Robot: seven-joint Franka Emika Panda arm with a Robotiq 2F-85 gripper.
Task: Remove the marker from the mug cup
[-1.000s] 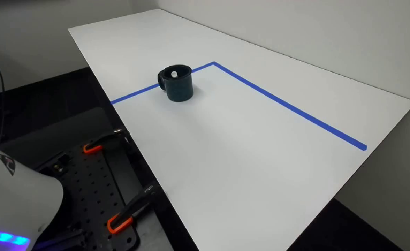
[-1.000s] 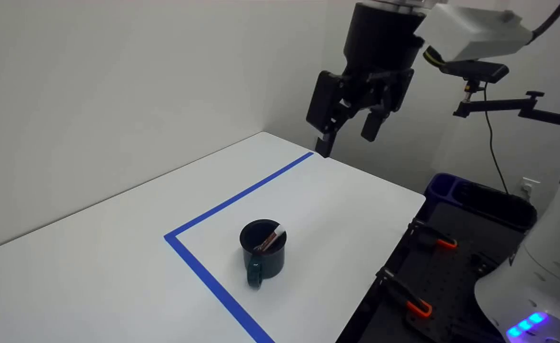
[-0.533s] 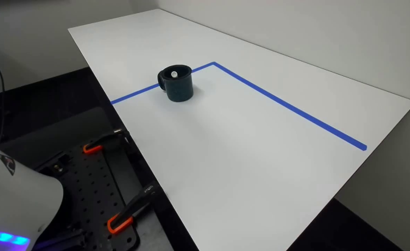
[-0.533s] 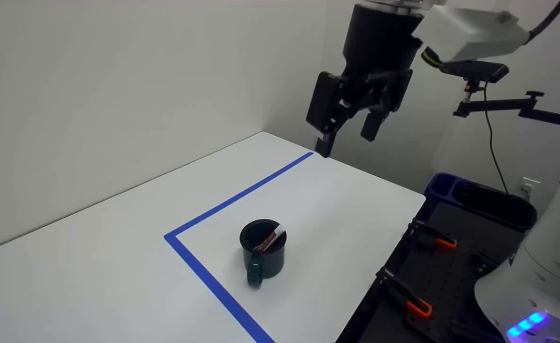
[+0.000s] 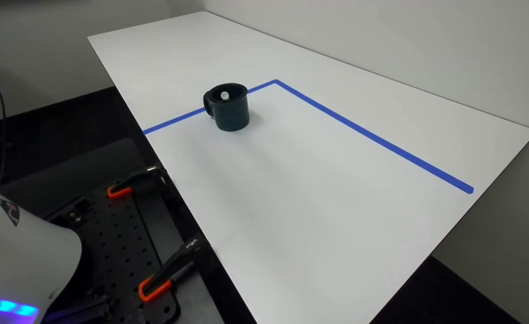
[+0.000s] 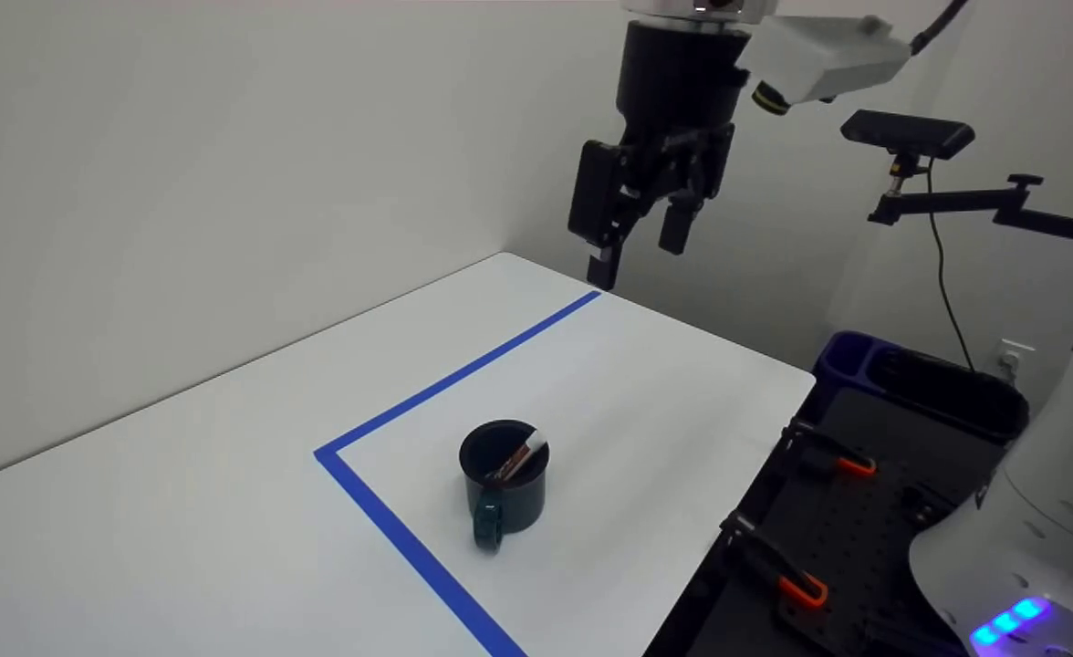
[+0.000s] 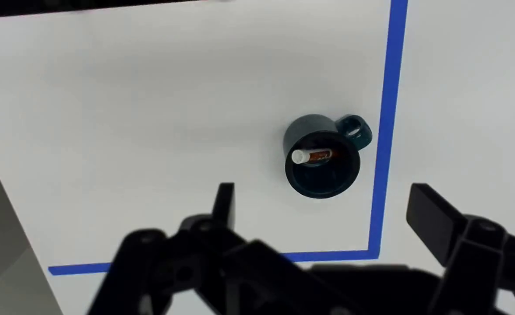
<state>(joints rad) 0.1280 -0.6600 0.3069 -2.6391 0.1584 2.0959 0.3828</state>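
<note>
The mug cup (image 5: 232,117) is dark teal and stands upright on the white table, as both exterior views (image 6: 520,506) show. The marker (image 6: 516,461) leans inside it, with a white end at the rim and a red-brown label. In the wrist view the marker (image 7: 319,155) lies across the mug's opening, its lower end hidden inside the mug (image 7: 305,127). My gripper (image 6: 638,255) is open and empty, high above the table and well away from the mug. In the wrist view its black fingers stand wide apart, with the gripper (image 7: 324,199) below the mug in the picture.
Blue tape (image 5: 372,137) marks lines on the white table (image 5: 318,225), close to the mug's handle side. A wall (image 6: 226,182) runs along the far edge. Clamps with orange parts (image 6: 803,593) hold the robot-side edge. A dark bin (image 6: 947,392) stands beyond the table.
In an exterior view my gripper has moved left and slightly up, and looks a little smaller. The mug and the marker have not moved. The gripper has stayed open.
</note>
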